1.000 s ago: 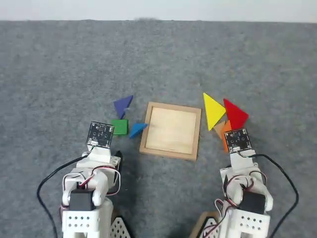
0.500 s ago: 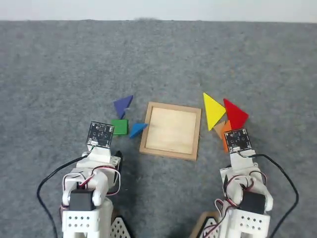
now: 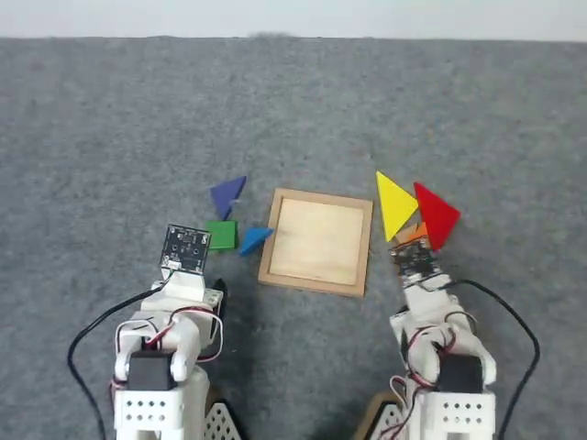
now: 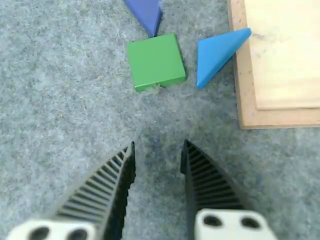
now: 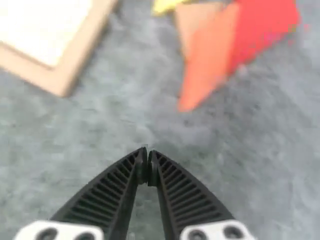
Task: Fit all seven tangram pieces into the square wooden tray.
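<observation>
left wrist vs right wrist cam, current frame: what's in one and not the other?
Left wrist view: green square piece, dark blue triangle and light blue triangle, whose tip lies over the tray's rim, plus the left gripper, fingers open.
Right wrist view: red triangle, orange piece and the edge of a yellow piece, plus the right gripper, fingers shut on nothing.
Both: the square wooden tray and the grey carpet.

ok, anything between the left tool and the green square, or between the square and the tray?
Left tool to green square: nothing visible in the way. Square to tray: the light blue triangle lies between them, its tip at the tray's rim.
</observation>
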Available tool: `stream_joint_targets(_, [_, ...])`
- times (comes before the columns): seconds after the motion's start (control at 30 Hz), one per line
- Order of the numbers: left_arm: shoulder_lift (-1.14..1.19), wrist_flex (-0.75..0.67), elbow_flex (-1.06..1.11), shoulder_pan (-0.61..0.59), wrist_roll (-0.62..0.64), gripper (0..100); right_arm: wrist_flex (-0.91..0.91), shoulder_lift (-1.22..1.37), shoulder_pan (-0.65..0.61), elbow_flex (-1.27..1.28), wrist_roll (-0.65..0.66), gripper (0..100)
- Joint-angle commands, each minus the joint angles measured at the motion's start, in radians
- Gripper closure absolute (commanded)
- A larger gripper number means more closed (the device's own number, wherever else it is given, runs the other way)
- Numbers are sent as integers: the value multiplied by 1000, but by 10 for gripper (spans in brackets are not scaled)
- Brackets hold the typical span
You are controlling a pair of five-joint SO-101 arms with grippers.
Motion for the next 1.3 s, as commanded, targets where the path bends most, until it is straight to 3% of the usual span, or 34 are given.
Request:
stream_joint_targets(0.0, [-17,5,-16,-2,-3,852,-42,-15,-16,9,-5,990])
stream_joint_targets(0.13, [-17,5,-16,-2,-3,852,-191,-15,64,-98,-5,990])
stream_joint_targets(0.37, [-17,5,-16,-2,-3,852,-186,71,153,-371,-5,950])
stream_joint_targets(0.53, [-17,5,-16,-2,-3,852,-251,460,148,-526,12,936])
stream_joint_targets(0.73, [-17,5,-16,-2,-3,852,-259,1127,147,-884,12,931])
stream_joint_targets(0.93, [-17,5,-16,-2,-3,852,-259,1685,113,-1209,14,769])
stream_joint_targets(1.03, [-17,5,-16,-2,-3,852,-260,1853,97,-1309,-8,712])
stream_joint_targets(1.27, [-17,5,-16,-2,-3,852,-260,2046,64,-1491,-101,704])
